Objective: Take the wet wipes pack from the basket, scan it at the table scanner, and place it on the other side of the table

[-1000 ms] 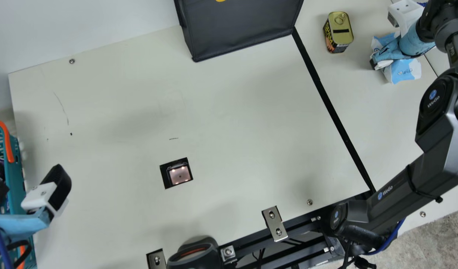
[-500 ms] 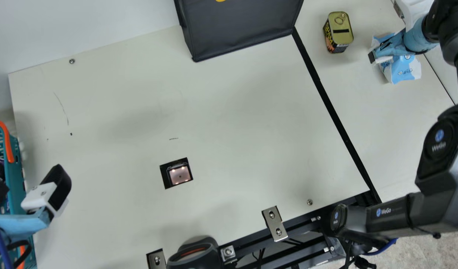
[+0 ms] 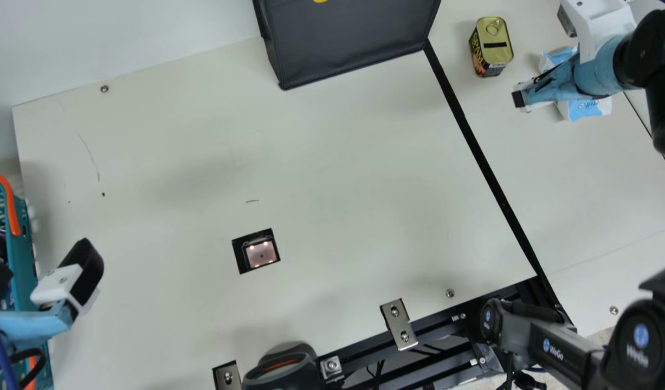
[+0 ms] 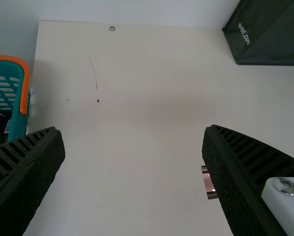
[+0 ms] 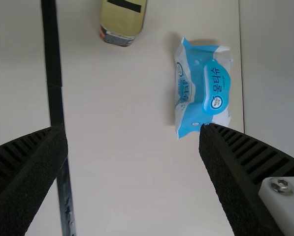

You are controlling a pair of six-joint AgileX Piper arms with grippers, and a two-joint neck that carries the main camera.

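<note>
The wet wipes pack lies on the right part of the table, partly hidden beneath my right gripper. In the right wrist view, the blue and white pack lies apart from my open right gripper, which holds nothing. My left gripper is open beside the teal basket at the left. In the left wrist view, nothing is between the fingers of the left gripper. The table scanner is set into the tabletop; part of the scanner shows in the left wrist view.
A gold-topped can stands near the pack. A black bag is at the far edge. A black strip crosses the table. Metal brackets and a dark handheld device are at the near edge.
My right gripper has moved up, as its arm links swung down and right. The pack and my left gripper have stayed put.
</note>
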